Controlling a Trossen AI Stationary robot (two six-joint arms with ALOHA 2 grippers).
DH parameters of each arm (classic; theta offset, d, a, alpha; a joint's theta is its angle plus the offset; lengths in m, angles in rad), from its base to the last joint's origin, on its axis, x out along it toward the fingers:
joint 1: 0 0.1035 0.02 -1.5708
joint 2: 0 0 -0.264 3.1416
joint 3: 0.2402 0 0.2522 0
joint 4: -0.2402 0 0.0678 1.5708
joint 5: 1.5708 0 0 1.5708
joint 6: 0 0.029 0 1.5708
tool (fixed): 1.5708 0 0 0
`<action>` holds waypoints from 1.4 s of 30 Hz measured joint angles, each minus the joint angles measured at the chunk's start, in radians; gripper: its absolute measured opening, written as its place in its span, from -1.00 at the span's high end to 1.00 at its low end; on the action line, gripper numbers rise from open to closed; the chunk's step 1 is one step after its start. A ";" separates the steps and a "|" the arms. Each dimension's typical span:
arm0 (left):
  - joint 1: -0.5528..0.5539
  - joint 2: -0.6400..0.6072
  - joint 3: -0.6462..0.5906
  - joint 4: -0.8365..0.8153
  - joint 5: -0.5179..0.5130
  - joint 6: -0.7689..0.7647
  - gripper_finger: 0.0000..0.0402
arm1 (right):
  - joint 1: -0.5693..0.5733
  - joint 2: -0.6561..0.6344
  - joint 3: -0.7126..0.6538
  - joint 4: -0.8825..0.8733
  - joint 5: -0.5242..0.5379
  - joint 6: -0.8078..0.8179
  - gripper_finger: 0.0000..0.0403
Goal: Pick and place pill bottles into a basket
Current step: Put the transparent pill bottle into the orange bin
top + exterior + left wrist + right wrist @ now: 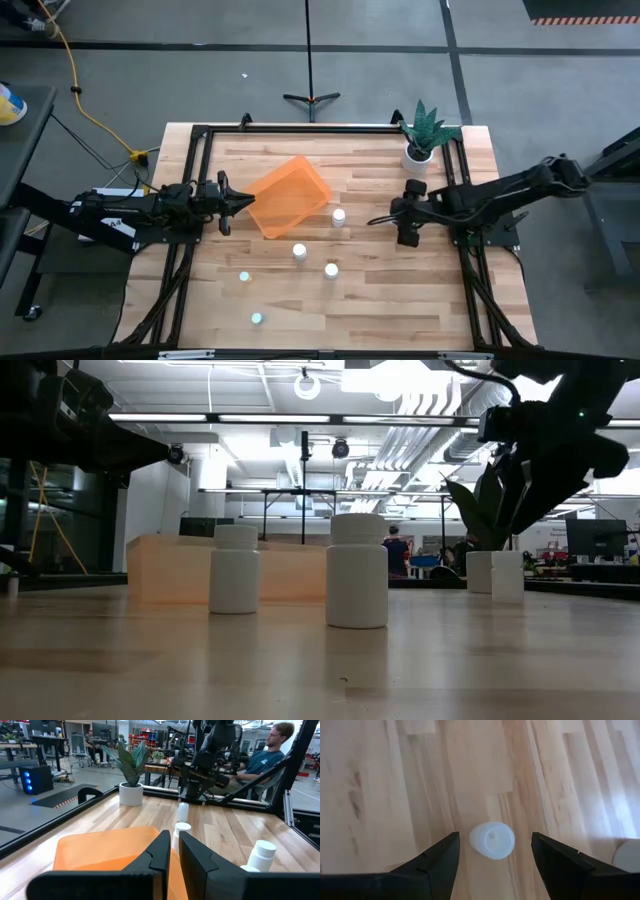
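The orange basket [288, 197] rests flat on the table, turned at an angle; it also shows in the left wrist view [105, 852]. My left gripper [243, 200] is at its left corner with the fingers almost together [174, 851]. Several white pill bottles stand upright on the table, among them one by the basket's right corner [338, 215], one nearer [300, 252] and another beside it [331, 268]. My right gripper [406, 232] points down, open. Its fingers hang above and short of an upright bottle [491, 840] without touching it. My left gripper comes level from the table's left at the basket's left corner [250, 198]. Its fingers do not touch the rim; they are above it.
A white pot with a green plant [420, 150] stands at the far right, just beyond my right arm. Two more bottles [245, 276] [257, 318] stand toward the near edge. A black frame runs along the table's sides. A person sits beyond the table [265, 755].
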 joint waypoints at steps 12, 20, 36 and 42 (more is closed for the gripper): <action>0.000 0.000 0.000 0.000 0.000 0.002 0.63 | 0.000 0.116 0.000 0.020 0.038 0.000 -0.18; 0.000 0.000 0.000 -0.001 0.000 0.003 0.63 | -0.001 0.186 0.000 0.032 0.056 -0.006 -0.18; 0.000 0.000 0.000 -0.002 0.000 0.003 0.63 | -0.006 0.273 0.000 0.052 0.057 -0.009 -0.18; 0.000 0.000 0.000 -0.002 0.000 0.003 0.63 | -0.039 0.272 0.000 0.056 0.048 0.000 -0.18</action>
